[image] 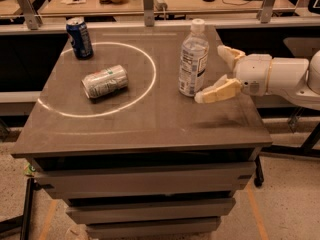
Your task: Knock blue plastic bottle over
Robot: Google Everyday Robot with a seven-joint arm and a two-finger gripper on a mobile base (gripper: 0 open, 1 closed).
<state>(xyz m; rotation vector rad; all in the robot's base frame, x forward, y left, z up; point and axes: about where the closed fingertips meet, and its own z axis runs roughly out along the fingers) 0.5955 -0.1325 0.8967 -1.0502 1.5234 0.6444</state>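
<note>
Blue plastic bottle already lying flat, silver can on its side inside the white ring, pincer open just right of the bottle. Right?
No: the camera view shows the blue plastic bottle standing upright. The rest holds: silver can on its side inside the white ring, pincer open just right of the bottle.

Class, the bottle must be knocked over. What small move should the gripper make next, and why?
Probably sweep the gripper left into the blue plastic bottle. It stands upright on the table, and the open gripper sits just right of it, fingers pointing at it; a sideways push should tip it.
</note>
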